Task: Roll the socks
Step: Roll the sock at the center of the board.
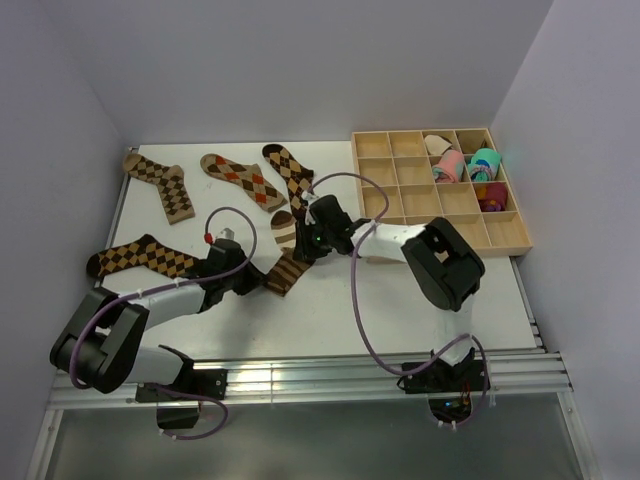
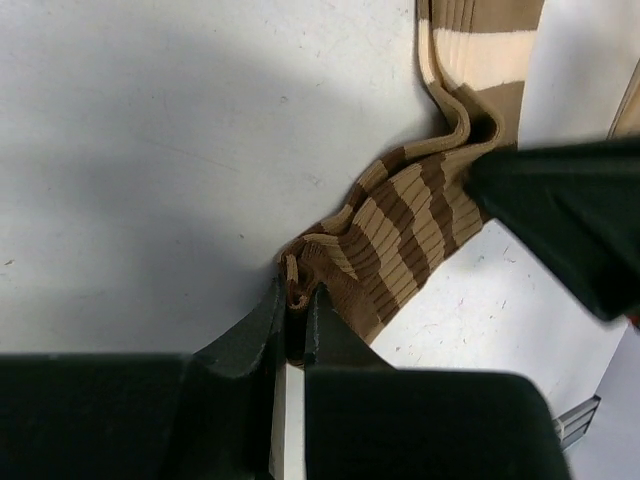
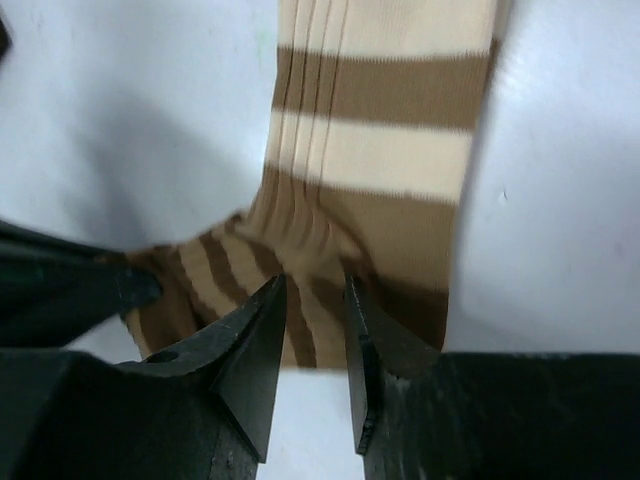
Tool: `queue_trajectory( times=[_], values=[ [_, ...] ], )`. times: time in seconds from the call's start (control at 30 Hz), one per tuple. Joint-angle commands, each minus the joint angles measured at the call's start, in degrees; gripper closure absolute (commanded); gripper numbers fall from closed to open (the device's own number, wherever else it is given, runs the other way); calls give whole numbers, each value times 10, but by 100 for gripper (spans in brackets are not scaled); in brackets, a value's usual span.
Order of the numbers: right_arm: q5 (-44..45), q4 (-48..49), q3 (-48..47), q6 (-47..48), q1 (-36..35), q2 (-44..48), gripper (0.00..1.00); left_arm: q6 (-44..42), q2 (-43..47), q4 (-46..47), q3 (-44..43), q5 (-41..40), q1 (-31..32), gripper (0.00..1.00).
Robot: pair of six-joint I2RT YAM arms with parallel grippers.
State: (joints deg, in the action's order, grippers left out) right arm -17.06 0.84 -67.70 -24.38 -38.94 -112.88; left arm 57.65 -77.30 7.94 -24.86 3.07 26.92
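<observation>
you're partway through: left gripper [image 2: 297,300] pinches the edge of the striped sock [image 2: 400,230], right gripper [image 3: 312,330] sits slightly open over its fold, four argyles [image 1: 241,180] lie flat, unrolled

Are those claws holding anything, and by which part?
The left gripper pinches the striped sock by a folded corner. The right gripper sits over its middle; grip unclear.
</observation>
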Motion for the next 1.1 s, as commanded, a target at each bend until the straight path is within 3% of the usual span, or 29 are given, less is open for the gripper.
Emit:
queue_trajectory(
  times=[0.0, 0.17, 0.73, 0.83, 0.93, 0.97, 1.07],
  values=[
    [54, 24, 41, 63, -31, 95, 62, -18, -12, -55, -19, -28, 5, 100],
    [84, 38, 84, 70, -85, 142, 56, -14, -11, -63, -26, -28, 8, 100],
    [118, 52, 90, 1, -160, 78, 55, -6, -4, -71, -26, -54, 12, 100],
    [118, 52, 107, -14, -160, 77, 63, -3, -6, -72, -29, -55, 12, 100],
    [109, 65, 128, -35, -158, 82, 90, 2, -5, -78, -30, -62, 12, 100],
    [106, 71, 132, -46, -157, 83, 95, 4, -4, -78, -32, -64, 12, 100],
    [64, 94, 149, -79, -146, 75, 100, 16, 5, -75, -27, -67, 12, 94]
  ],
)
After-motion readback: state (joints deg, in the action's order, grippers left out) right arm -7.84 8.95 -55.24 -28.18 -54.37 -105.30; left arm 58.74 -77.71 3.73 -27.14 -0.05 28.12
